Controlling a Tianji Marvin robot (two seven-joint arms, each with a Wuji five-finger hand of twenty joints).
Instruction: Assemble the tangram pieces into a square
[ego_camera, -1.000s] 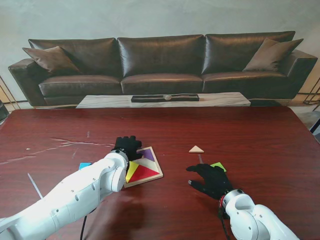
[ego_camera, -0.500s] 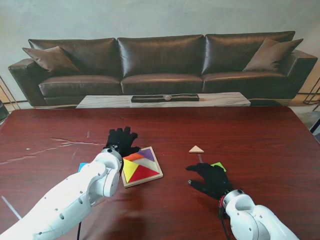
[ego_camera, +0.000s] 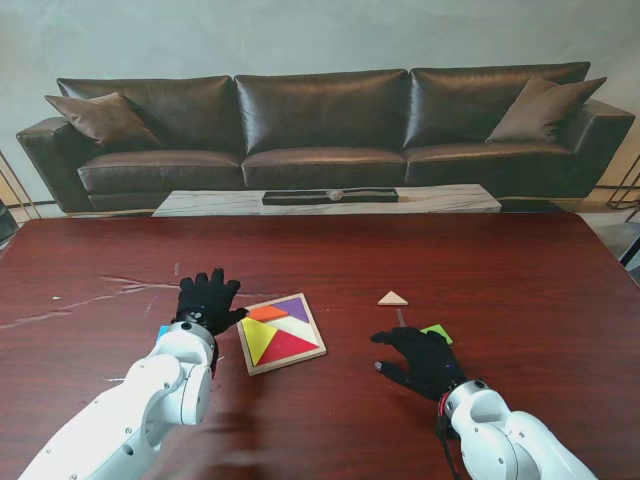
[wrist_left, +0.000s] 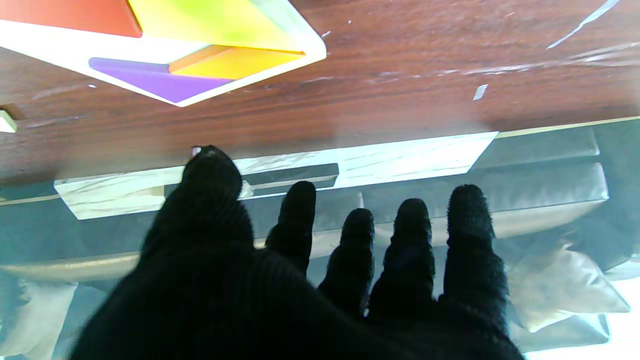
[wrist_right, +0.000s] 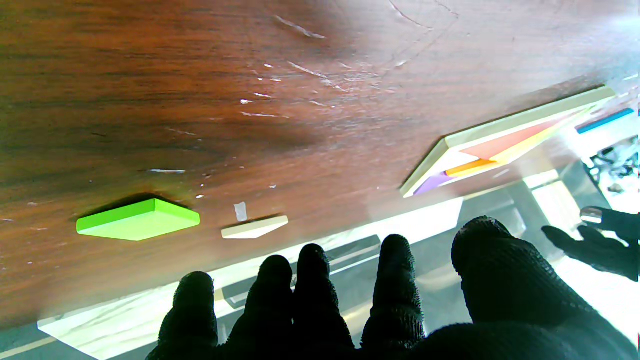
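While a dark leather sofa (ego_camera: 320, 125) lines the wall, the scratched bench (ego_camera: 520, 270) carries the tangram tray (ego_camera: 281, 333) between both gloved hands (ego_camera: 207, 300) (ego_camera: 420, 358), fingers spread, holding nothing.

The left arm hides most of the blue piece (ego_camera: 163, 331) beside it.

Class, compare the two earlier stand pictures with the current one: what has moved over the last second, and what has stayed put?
The left hand drew back off the puzzle tray, moving to the robot's left and a little nearer to me; it now hovers open beside the tray, holding nothing. This uncovers the orange piece and purple piece. The tray, right hand, green piece and beige triangle stayed put.
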